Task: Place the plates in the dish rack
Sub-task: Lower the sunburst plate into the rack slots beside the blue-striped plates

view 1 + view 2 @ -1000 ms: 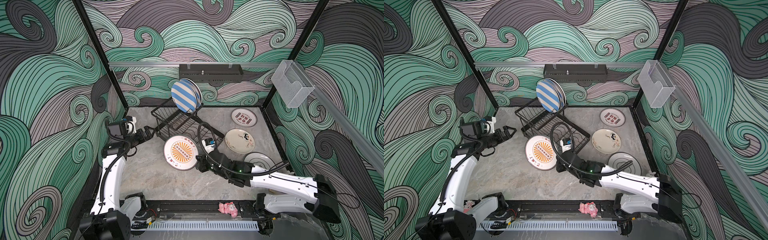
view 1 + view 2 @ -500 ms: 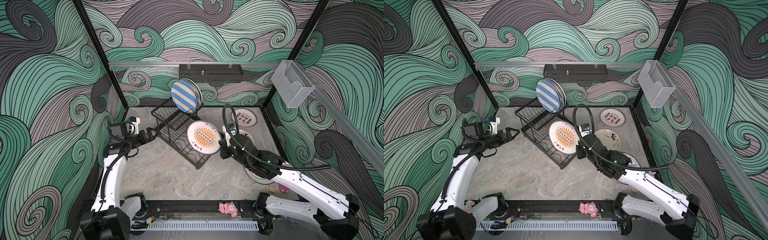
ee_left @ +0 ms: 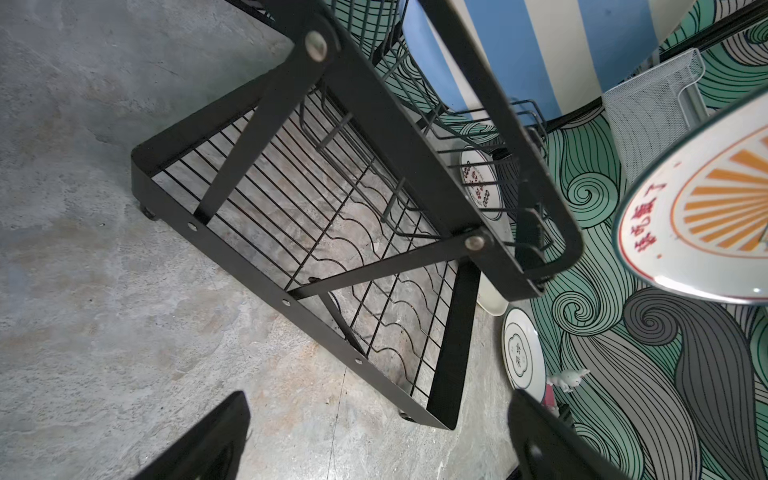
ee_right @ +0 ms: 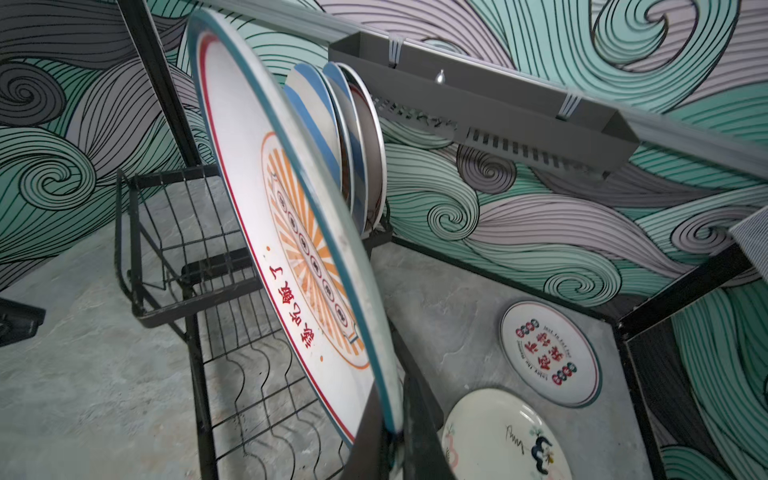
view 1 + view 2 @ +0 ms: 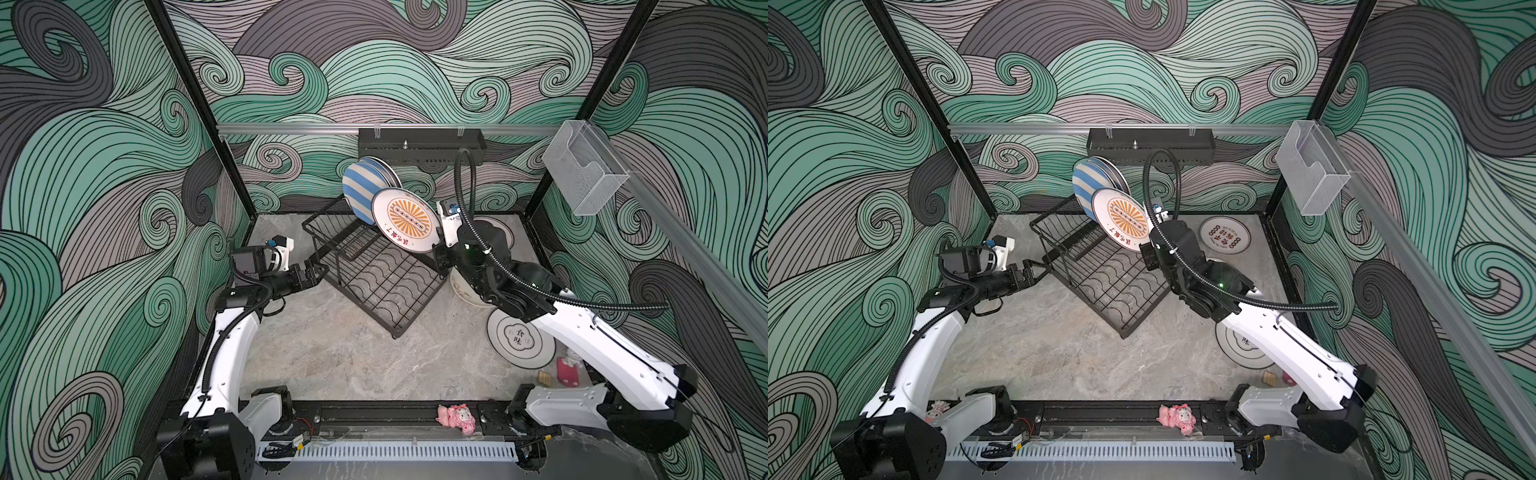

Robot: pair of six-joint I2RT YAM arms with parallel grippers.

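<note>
Left claw (image 5: 318, 272): spread and empty, near the left edge of the tabletop (image 5: 332, 361), just beside the dish rack (image 5: 420, 306).
Dish rack: mid-tabletop, toward the back edge; striped plates (image 5: 359, 193) stand upright in its raised basket.
Sunburst plate (image 5: 405, 220): in the air over the rack, tilted, close in front of the striped plates.
Right claw (image 4: 392, 440): pinching the sunburst plate's lower rim.
Right edge: red-lettered plate (image 5: 1225, 240), doodled plate (image 4: 507, 436) and flower-outline plate (image 5: 519, 338) lie flat.
Risk: held by the rim alone, the plate may slip or knock the striped ones; the unheld rack may slide.
</note>
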